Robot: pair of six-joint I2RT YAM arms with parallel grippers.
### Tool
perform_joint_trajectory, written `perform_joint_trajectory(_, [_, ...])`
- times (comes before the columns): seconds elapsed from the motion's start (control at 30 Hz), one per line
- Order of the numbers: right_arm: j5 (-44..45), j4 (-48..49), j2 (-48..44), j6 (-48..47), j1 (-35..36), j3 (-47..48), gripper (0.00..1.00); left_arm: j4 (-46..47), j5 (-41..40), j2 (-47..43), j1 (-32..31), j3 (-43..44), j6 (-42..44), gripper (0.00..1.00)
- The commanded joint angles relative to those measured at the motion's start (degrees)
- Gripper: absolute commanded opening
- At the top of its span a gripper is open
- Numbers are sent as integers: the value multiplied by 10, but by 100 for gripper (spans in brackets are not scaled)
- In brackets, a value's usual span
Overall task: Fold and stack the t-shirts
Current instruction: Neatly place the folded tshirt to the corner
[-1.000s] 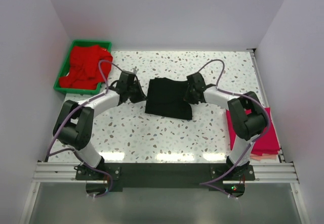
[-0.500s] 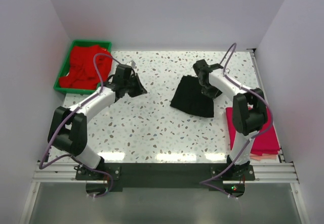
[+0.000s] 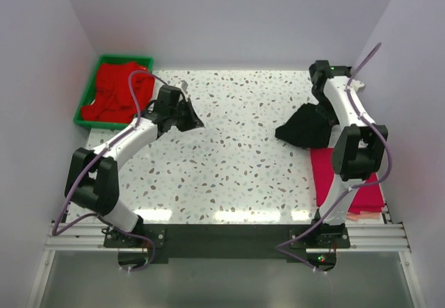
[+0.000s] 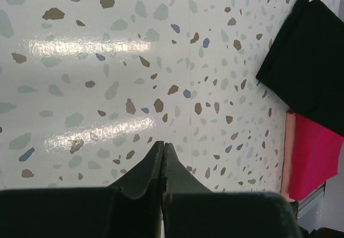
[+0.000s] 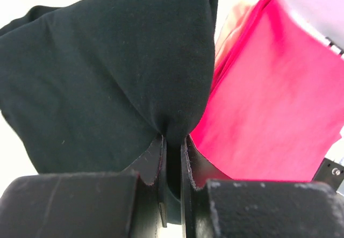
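Note:
My right gripper (image 5: 173,138) is shut on the folded black t-shirt (image 3: 304,127), which hangs from it at the right side of the table, beside the folded magenta-pink t-shirt (image 3: 351,183). In the right wrist view the black cloth (image 5: 102,77) bunches between the fingers, with the pink shirt (image 5: 274,114) below to the right. My left gripper (image 4: 163,144) is shut and empty over bare table at the left; it also shows in the top view (image 3: 193,122). Red t-shirts (image 3: 115,92) lie heaped in the green tray (image 3: 87,122). The left wrist view shows the black shirt (image 4: 306,60) and the pink shirt (image 4: 317,152) far off.
White walls close in the table on the left, back and right. The pink shirt lies at the table's right edge, over a pale peach cloth (image 4: 289,152) beneath it. The speckled table (image 3: 236,162) stretches between the arms.
My right gripper has carried the black shirt from the table's middle to the right, up beside the pink shirt. My left gripper rose a little.

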Motion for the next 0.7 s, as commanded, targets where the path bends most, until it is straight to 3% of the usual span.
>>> perform_joint_trajectory(0.0, [33,-87,-15,-15,-45,37,0,-5,17,-28,4,31,18,0])
perform_joint_trajectory(0.67, [39,-118,-141,-72,-88,52,0,-7,35,-48,4,20,18,0])
